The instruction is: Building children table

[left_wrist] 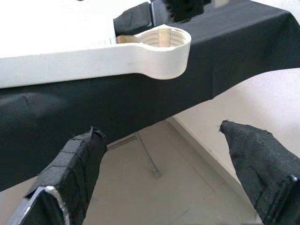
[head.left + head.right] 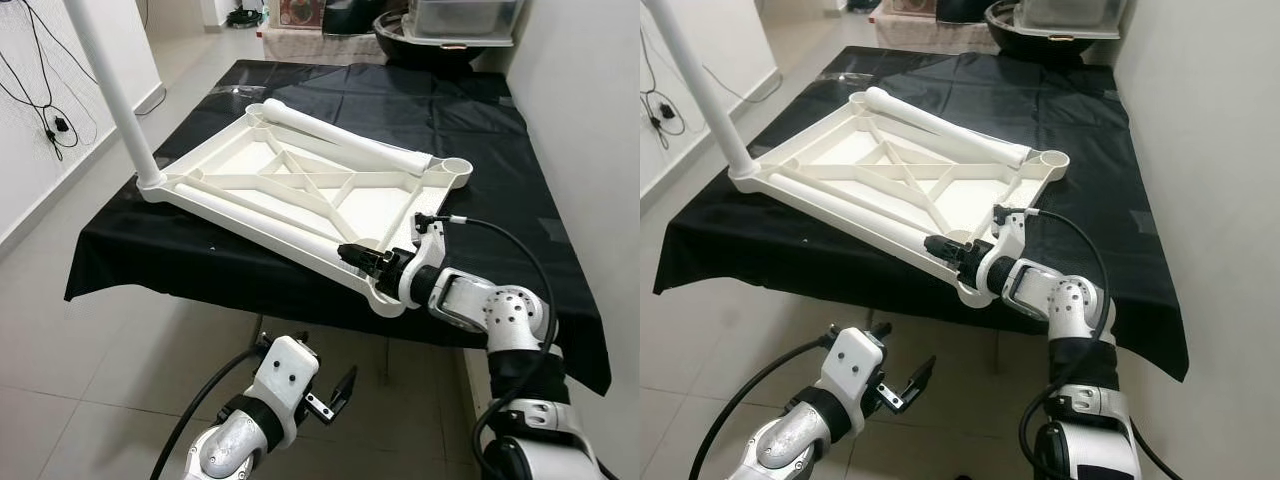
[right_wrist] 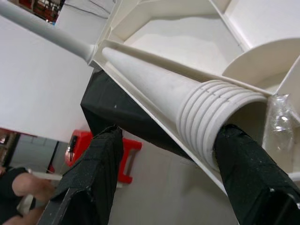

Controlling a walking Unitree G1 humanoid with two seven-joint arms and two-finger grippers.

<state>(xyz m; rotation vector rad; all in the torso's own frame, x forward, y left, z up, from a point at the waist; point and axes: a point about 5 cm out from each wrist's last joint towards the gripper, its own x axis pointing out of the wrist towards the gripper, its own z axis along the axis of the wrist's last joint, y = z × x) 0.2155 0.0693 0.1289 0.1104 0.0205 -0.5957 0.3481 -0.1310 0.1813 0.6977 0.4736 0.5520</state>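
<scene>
While the black-draped worktop [image 2: 500, 150] carries the whole job, you have the white tabletop [image 2: 300, 185] lying upside down on it, ribbed underside up, its near corner overhanging the front edge. One leg already stands upright [image 2: 115, 95] in the left corner socket. Two more lie loose inside the frame: the far leg [image 2: 345, 140] along the rear rim, and the near leg [image 2: 255, 205] along the front rim.

Judging from that, you are at the leg-fitting step, with the second leg still to be gripped and two more to follow.

Your right gripper [image 2: 362, 256] reaches in at the near corner. In the right wrist view its fingers [image 3: 248, 171] stand well apart, one at the threaded end [image 3: 211, 115] of the near leg and apparently touching it, the other [image 3: 89, 173] clear on the far side. Nothing is clamped yet.

Your left gripper [image 2: 335, 392] hangs in front of the worktop edge, its fingers [image 1: 70, 173] wide open and holding nothing, looking at the empty threaded socket [image 1: 161, 42] of the near corner.

The next move calls for closing on the threaded end, lifting the leg, standing it over that socket and screwing it in. Watch the overhang: pressure there could tip the tabletop.
</scene>
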